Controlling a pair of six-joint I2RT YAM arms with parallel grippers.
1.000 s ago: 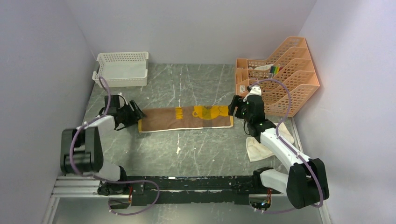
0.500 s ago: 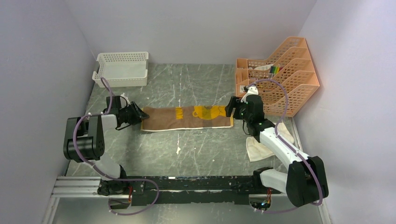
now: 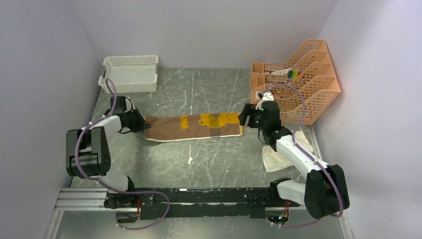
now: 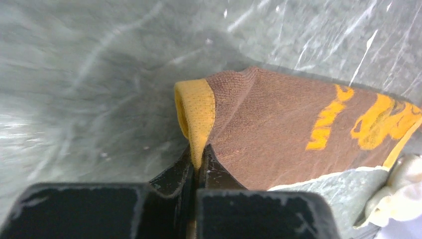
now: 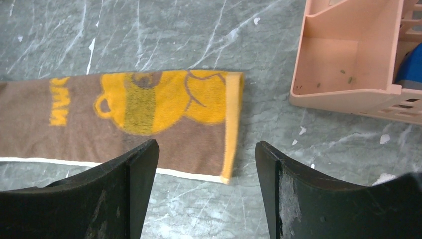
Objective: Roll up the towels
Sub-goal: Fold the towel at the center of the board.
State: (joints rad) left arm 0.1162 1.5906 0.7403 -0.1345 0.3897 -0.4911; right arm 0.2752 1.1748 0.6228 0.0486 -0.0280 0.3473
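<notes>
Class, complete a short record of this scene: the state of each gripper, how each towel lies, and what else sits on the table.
left gripper: shut on the left hem of the brown-and-yellow towel
right gripper: open, over that towel's right end
brown-and-yellow towel: flat, unrolled, mid-table
cream towel: crumpled, partly under the right arm
other items: white basket far left, peach file rack far right
</notes>
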